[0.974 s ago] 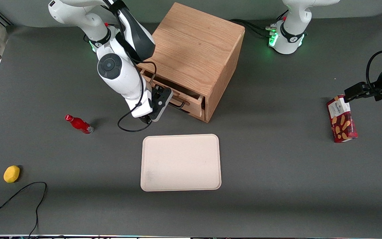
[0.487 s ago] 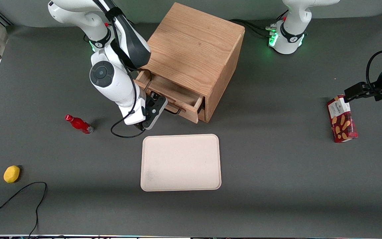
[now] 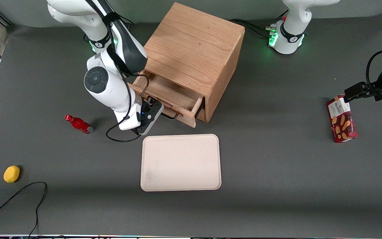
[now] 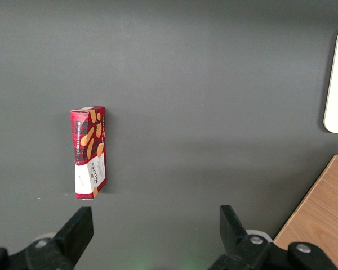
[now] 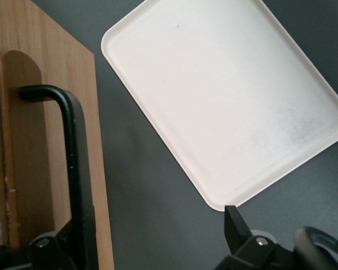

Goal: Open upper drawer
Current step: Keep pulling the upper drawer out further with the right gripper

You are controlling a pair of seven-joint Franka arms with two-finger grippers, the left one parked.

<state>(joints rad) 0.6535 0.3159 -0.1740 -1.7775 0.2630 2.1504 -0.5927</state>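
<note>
Jaws spread wide, gripper (image 3: pixel 158 111) straddles the handle (image 5: pixel 73 163) of the drawer (image 3: pixel 169 96), which juts from the cabinet (image 3: pixel 196 49). Tray (image 3: pixel 181 162) lies nearer the camera; box (image 3: pixel 342 123), bottle (image 3: pixel 79 124) and lemon (image 3: pixel 11 174) sit well apart.

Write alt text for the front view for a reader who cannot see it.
The right arm's claw is at the black handle of the upper drawer, which stands partly pulled out of an oak cabinet. A cream tray lies nearer the camera; a red bottle lies beside the arm.
</note>
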